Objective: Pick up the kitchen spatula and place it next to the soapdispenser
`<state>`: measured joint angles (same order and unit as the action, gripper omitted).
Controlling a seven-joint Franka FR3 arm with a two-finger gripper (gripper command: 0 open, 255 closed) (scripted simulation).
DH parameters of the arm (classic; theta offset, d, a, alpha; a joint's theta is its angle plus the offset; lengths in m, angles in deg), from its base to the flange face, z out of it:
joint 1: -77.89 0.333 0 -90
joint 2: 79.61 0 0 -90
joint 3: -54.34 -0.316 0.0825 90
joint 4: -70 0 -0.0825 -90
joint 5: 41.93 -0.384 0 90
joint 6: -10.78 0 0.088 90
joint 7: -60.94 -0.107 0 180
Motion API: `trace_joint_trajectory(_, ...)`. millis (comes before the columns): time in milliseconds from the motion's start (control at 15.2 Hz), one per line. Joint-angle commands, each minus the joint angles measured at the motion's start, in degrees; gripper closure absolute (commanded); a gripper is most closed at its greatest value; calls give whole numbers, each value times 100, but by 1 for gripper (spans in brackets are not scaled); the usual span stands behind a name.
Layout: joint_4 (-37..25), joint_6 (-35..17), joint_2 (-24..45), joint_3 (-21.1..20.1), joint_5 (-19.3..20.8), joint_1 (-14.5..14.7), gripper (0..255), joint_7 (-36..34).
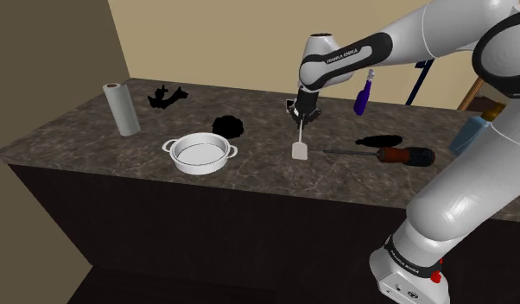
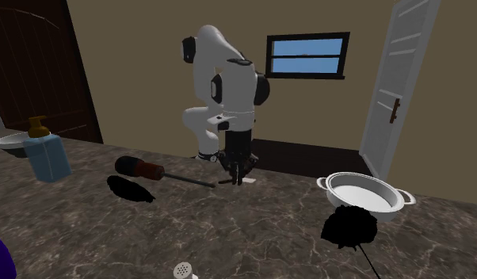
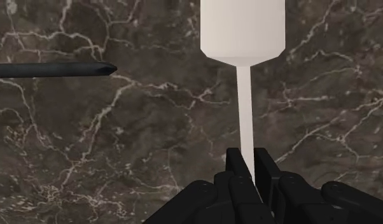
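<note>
1. The pincer (image 3: 250, 167) is clamped on the thin handle of the white spatula (image 3: 242, 38), 1 finger (image 3: 237, 163) on each side, gripping it near the handle's end.
2. The spatula (image 1: 299, 145) is held flat, level with the fingertips (image 1: 302, 115), over the middle of the worktop (image 1: 250, 186). I cannot tell whether the blade touches the stone or sits just above it.
3. Its long axis is close to level: handle in the grip, flat blade pointing out along the worktop.
4. Still to do is the carry to the soap dispenser (image 1: 468, 131).
5. Raise it first so the low blade clears the screwdriver (image 1: 392, 156), which lies between.
6. Move slowly, since a long thing held at 1 end may swing or slip.
7. Lower the blade beside the bottle without knocking it, then release.
</note>
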<state>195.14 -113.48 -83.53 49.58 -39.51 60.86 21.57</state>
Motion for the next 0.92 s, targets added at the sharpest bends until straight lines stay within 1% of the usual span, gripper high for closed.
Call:
trace_joint_trajectory(0, -117, 157, -38, 4, -8, -3, 255, 18)
trace_joint_trajectory(858, -845, 1148, -302, 11, -52, -2, 255, 76)
